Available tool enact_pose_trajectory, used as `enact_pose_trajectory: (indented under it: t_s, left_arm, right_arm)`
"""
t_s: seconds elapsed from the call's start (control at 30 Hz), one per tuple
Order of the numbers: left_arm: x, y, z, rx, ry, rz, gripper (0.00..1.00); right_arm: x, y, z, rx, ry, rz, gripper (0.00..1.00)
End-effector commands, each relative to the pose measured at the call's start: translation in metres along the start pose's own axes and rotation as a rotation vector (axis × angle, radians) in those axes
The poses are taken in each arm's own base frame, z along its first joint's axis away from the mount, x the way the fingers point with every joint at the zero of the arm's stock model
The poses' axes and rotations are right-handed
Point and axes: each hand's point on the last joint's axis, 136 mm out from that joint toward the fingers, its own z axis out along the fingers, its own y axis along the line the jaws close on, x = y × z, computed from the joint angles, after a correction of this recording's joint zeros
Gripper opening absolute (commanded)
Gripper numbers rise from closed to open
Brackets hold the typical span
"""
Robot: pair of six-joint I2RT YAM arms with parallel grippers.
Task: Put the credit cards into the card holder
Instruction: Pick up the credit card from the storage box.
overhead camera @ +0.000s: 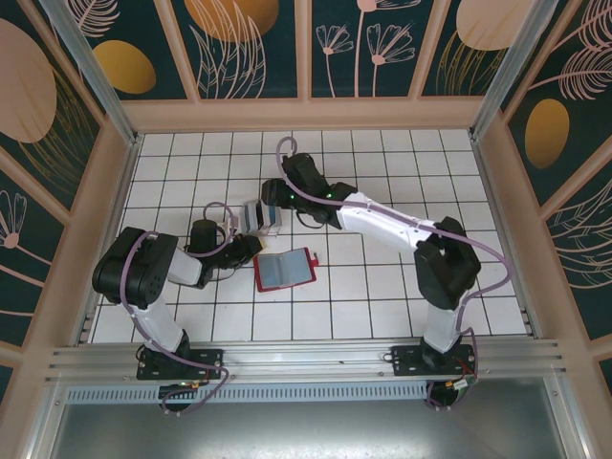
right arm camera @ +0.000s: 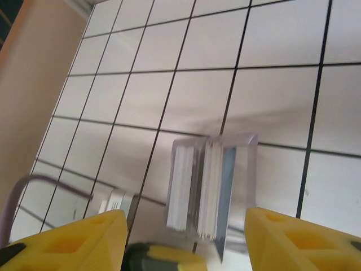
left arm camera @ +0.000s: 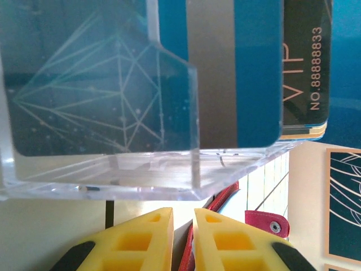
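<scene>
The red card holder (overhead camera: pixel 285 270) lies open on the tiled floor, grey-blue pockets up. Behind it on the left stands a clear plastic box (overhead camera: pixel 260 217) with the credit cards (overhead camera: pixel 256 215) upright inside. In the left wrist view the box (left arm camera: pixel 113 175) is close above my fingers, with blue and dark cards (left arm camera: pixel 256 68) in it. My left gripper (left arm camera: pixel 183 226) stands between box and holder, its jaws a narrow gap apart with the holder's red edge (left arm camera: pixel 221 197) showing in that gap. My right gripper (right arm camera: pixel 186 217) hangs open over the cards (right arm camera: pixel 206 192), fingers wide to either side.
A wooden frame and patterned panels wall in the white tiled floor (overhead camera: pixel 402 306) on three sides. A metal rail (overhead camera: pixel 306 356) runs along the near edge, by both arm bases. Bare tiles lie to the right of the holder and in front of it.
</scene>
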Motion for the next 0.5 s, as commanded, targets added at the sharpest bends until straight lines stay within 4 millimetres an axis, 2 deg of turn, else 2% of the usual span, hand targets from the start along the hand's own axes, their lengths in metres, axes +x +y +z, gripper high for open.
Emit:
enact_pose_trajectory:
  t_s: [0.0, 0.17, 0.33, 0.37, 0.47]
  left_arm:
    - [0.054, 0.079, -0.011, -0.276, 0.110, -0.198, 0.20]
    - [0.055, 0.081, -0.012, -0.284, 0.108, -0.192, 0.20]
    - [0.056, 0.081, -0.013, -0.283, 0.104, -0.194, 0.20]
    - [0.056, 0.082, -0.013, -0.285, 0.107, -0.192, 0.20]
    - [0.056, 0.080, -0.012, -0.278, 0.112, -0.196, 0.21]
  right_arm:
    - [0.027, -0.026, 0.022, 0.035, 0.129, 0.021, 0.57]
    - [0.044, -0.016, 0.035, -0.048, 0.195, 0.032, 0.51]
    - [0.051, -0.009, 0.044, -0.101, 0.234, 0.043, 0.44]
    - [0.053, -0.010, 0.046, -0.102, 0.242, 0.046, 0.41]
    - [0.056, -0.010, 0.047, -0.117, 0.251, 0.057, 0.22]
